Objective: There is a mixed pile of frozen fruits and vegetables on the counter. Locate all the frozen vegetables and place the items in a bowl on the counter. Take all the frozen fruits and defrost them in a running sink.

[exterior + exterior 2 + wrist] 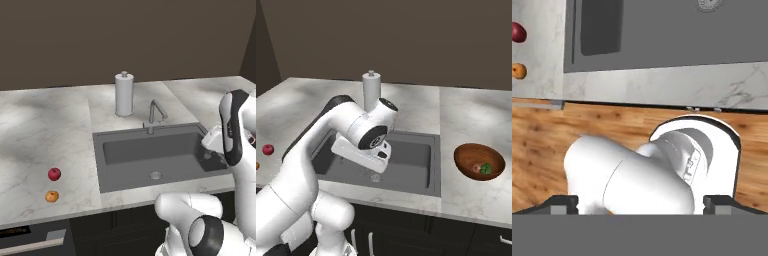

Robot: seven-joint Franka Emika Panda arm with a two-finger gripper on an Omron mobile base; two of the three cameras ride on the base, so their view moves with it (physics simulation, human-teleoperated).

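Observation:
A red apple (54,174) and an orange (51,196) lie close together on the marble counter (45,130), left of the dark-grey sink (150,155). In the hand view the apple (517,31) and the orange (518,71) sit at the left edge, beside the sink (662,30). To the right of the sink, the wooden bowl (466,155) holds the brown mushroom (476,168) and the green piece (486,169). My gripper (641,205) hangs over the sink's right half (380,164), open, with its tips wide apart and nothing between them.
A tall paper-towel cylinder (124,94) stands behind the sink, next to the thin silver faucet (155,115). The round drain (156,175) lies at the basin's front. Dark cabinet fronts (406,225) run below the counter edge, above a wooden floor (542,145).

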